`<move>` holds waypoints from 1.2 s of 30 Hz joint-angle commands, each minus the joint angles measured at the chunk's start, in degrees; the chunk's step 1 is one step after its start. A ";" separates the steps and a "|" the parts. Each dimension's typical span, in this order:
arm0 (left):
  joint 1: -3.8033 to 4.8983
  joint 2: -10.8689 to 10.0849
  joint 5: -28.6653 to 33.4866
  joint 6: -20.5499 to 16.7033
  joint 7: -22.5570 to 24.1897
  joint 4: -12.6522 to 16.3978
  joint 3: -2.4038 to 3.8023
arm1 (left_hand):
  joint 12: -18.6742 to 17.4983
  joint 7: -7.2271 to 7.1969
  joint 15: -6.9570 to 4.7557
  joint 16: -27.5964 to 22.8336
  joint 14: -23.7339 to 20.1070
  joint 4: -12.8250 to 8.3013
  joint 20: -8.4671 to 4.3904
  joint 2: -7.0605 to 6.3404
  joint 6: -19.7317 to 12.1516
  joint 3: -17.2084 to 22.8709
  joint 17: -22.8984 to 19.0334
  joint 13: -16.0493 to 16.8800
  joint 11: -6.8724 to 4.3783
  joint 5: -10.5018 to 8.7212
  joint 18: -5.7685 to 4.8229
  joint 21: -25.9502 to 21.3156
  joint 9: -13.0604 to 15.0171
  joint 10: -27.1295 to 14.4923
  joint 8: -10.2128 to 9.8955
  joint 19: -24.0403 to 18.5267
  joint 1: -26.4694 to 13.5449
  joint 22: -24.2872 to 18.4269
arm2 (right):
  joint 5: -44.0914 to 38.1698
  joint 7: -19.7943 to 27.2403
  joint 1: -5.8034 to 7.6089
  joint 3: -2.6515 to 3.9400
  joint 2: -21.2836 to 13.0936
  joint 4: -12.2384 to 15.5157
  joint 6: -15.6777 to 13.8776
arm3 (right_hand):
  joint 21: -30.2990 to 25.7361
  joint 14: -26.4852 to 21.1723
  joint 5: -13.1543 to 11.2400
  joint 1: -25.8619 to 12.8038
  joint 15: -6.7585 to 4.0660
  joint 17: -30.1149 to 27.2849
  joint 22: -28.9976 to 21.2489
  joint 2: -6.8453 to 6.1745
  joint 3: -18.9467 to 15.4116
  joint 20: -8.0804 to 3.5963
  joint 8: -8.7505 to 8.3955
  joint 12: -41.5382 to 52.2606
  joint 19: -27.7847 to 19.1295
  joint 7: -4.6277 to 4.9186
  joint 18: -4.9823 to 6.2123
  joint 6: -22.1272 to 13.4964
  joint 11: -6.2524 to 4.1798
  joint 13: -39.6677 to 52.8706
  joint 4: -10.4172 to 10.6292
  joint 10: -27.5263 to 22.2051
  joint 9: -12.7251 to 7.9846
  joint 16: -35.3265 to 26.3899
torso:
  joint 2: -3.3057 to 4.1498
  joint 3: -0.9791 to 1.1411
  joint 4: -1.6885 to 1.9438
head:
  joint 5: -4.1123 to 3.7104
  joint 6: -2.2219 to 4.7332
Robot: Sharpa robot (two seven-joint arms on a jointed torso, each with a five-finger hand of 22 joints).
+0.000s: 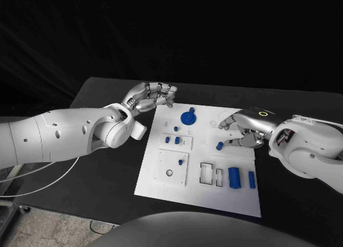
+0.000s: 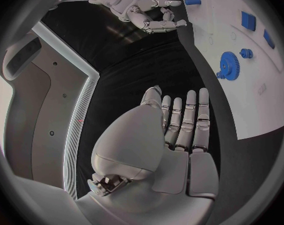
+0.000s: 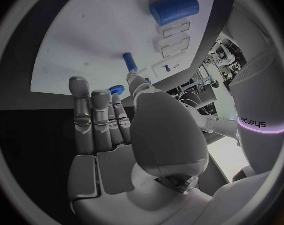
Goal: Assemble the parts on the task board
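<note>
Over on the left, the left hand hovers at the far left corner of the task board, above the black table. From its wrist camera the fingers lie straight and side by side with nothing in them, so that hand is released and empty.

Onto the task board itself: a white rectangular plate lying flat in the middle of the table. Near its far edge sits a blue gear, round and toothed, with a small knob at its centre. Just nearer, two small blue pegs stand side by side. A raised white square plate takes up the near left part, with a tiny blue piece at its right edge. Further right, a blue cylinder lies next to two rectangular slots, and a slim blue bar lies beside it.

Now the right side: the right hand is over the board's right edge, its fingertips down near a small blue block. Whether it touches or grips that piece, I cannot tell.
</note>
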 commanded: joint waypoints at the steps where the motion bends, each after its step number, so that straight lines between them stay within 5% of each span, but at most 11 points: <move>1: -0.02 0.15 -0.25 0.87 0.11 0.01 0.03 | 0.38 0.52 0.24 0.26 0.31 -0.07 -0.05 0.19 0.06 0.36 -0.06 -0.09 0.33 0.20 0.50 -0.27 -0.11 -0.05 0.24 0.36 0.57 0.10 | -0.69 -1.13 -0.56 -0.02 0.33 -0.30 3.69 | 0.52 0.44 -0.38 -0.34 0.18 0.27 3.08 0.02 -0.17 0.11 -0.04 -0.14 0.48 0.39 0.84 0.13 -0.02 -0.11 0.45 -0.24 -0.14 0.41 | 0.02 0.02 0.04 | 0.09 0.01; 14: -0.11 0.29 -0.25 0.98 -0.10 -0.05 0.03 | 0.38 0.57 0.24 0.27 0.26 -0.15 -0.07 0.41 0.10 0.63 -0.12 -0.25 0.42 0.31 0.48 -0.30 -0.19 0.03 0.27 0.38 0.94 0.19 | -0.22 1.04 -2.27 -0.03 2.15 -1.50 4.33 | 4.08 2.83 -0.17 1.31 -0.17 1.14 3.92 0.64 -0.10 -0.21 0.59 -0.62 3.23 0.53 0.35 2.93 -0.75 -1.96 -0.02 4.36 -1.21 2.12 | -0.02 -0.05 0.02 | 0.18 0.01; 26: -0.17 0.56 -0.25 1.22 -0.20 -0.16 0.03 | 0.37 0.61 0.25 0.29 0.24 -0.20 -0.10 0.61 0.18 0.90 -0.18 -0.41 0.52 0.46 0.45 -0.33 -0.27 0.14 0.31 0.39 1.29 0.29 | -0.29 2.06 -2.91 -0.03 3.55 -2.55 4.15 | 3.44 2.68 6.45 4.89 -0.34 0.10 4.02 1.27 3.31 -0.41 1.50 -3.98 3.47 -0.01 0.37 6.88 -1.12 -5.44 -2.01 10.02 -1.54 1.76 | -0.04 -0.03 0.02 | 0.10 0.01; 36: -0.31 0.72 -0.25 1.52 -0.37 -0.35 0.03 | 0.42 0.66 0.25 0.34 0.26 -0.16 -0.13 0.76 0.35 1.09 -0.22 -0.53 0.67 0.54 0.42 -0.36 -0.31 0.37 0.42 0.40 1.47 0.39 | -0.73 2.08 -3.25 -0.03 3.93 -2.90 1.80 | 4.45 3.05 6.33 5.81 -0.55 0.36 4.27 1.67 5.90 -0.63 2.99 -5.06 3.85 -0.39 0.25 10.37 -1.65 -7.00 -2.75 15.35 -0.50 2.27 | -0.06 -0.04 -0.02 | 0.24 0.01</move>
